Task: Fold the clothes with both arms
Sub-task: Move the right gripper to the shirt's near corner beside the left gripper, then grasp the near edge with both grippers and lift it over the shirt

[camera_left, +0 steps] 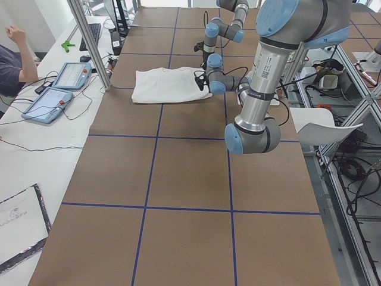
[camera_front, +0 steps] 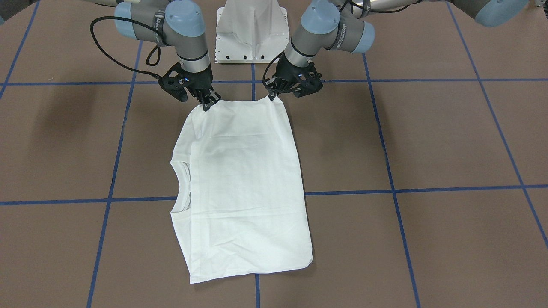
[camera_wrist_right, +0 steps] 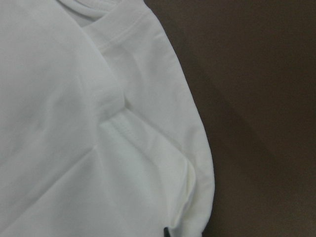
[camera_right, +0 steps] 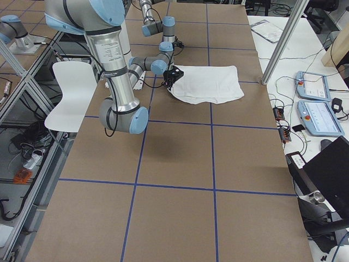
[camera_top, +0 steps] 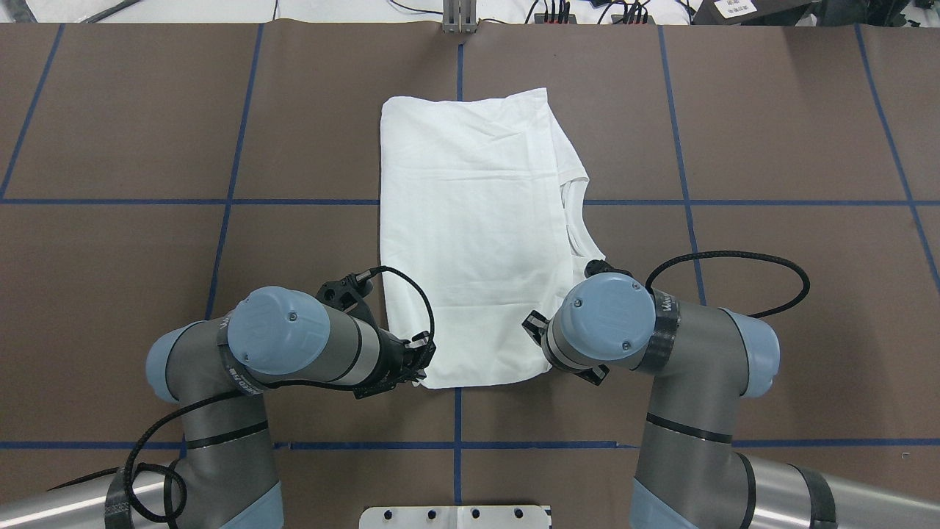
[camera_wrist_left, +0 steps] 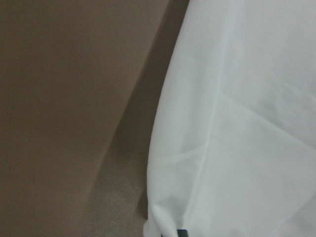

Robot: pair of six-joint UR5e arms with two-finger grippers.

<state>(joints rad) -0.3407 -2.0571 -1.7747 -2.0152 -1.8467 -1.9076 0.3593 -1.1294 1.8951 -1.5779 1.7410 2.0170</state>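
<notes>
A: Where's the T-shirt [camera_front: 244, 184] lying rn?

B: It's lying folded into a rough rectangle mid-tabletop [camera_front: 428, 137], covering a crossing of the blue tape lines [camera_front: 428, 188]. The collar [camera_front: 182, 188] is pointing toward the robot's right side.

A: And the pincers?

B: The left pincer [camera_front: 272, 96] is nipping one corner of the shirt edge nearest the robot, w/ fingers closed tight on the cloth. The right pincer [camera_front: 209, 102] is doing the same at the other corner of that edge, on the collar side, and is also clamping fabric.

A: Wrist cams?

B: Both are showing white fabric right up against the fingertips, w/ bare brown tabletop beside it.

A: Arms?

B: The left arm [camera_front: 329, 30] and right arm [camera_front: 180, 25] are reaching in from the white base [camera_front: 252, 30], w/ wrists bending down over that near edge, one on either side of the centre tape line. The shirt's far edge is sitting well apart from both pincers.
</notes>
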